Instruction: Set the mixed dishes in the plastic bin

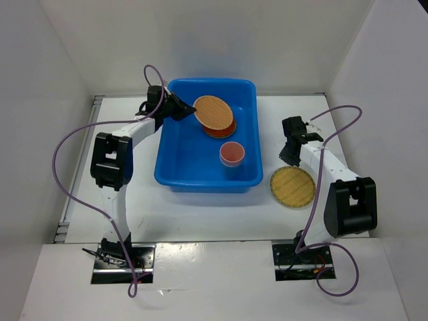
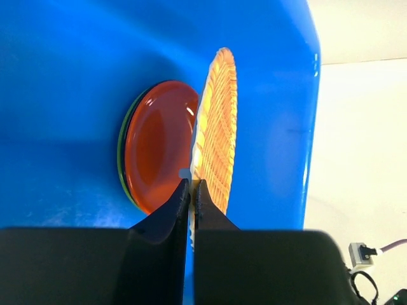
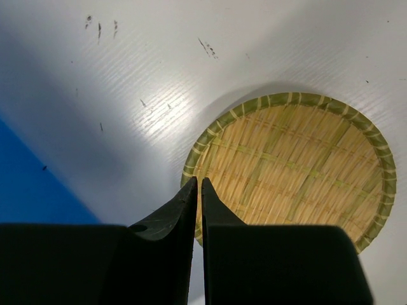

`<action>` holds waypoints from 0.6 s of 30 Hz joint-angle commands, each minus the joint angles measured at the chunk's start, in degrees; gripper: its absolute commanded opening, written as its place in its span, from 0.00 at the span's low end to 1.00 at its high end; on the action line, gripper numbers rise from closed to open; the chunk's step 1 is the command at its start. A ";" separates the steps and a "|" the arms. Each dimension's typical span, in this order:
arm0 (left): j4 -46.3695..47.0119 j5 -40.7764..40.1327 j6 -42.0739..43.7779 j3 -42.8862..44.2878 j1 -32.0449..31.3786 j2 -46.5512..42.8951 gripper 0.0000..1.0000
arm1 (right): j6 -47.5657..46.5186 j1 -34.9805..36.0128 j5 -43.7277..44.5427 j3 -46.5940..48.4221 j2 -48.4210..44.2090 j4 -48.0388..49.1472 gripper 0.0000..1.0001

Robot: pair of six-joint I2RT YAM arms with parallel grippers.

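The blue plastic bin (image 1: 175, 160) stands mid-table. My left gripper (image 1: 189, 111) is shut on the rim of a tan woven plate (image 1: 212, 112) and holds it tilted above the bin, over an orange plate (image 1: 223, 131) stacked on a green-edged one. The left wrist view shows the woven plate (image 2: 216, 121) edge-on beside the orange plate (image 2: 159, 143). A pink cup (image 1: 232, 154) stands in the bin. A second tan woven plate (image 1: 292, 186) lies on the table right of the bin. My right gripper (image 1: 289, 158) is shut and empty, above that plate's (image 3: 299, 165) edge.
White walls enclose the table on the left, back and right. The bin's right wall (image 1: 257, 144) lies a short way left of my right gripper. Cables loop from both arms.
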 commanded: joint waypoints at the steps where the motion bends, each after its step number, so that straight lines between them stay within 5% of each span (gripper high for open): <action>1: -1.14 3.84 0.02 7.73 -0.30 1.08 0.00 | 0.78 -0.37 2.38 -0.61 -0.97 -3.08 0.10; 18: -25.70 -4.41 15.69 23.67 -4.26 10.14 0.00 | 2.10 -3.88 0.97 -2.55 2.45 -4.76 0.03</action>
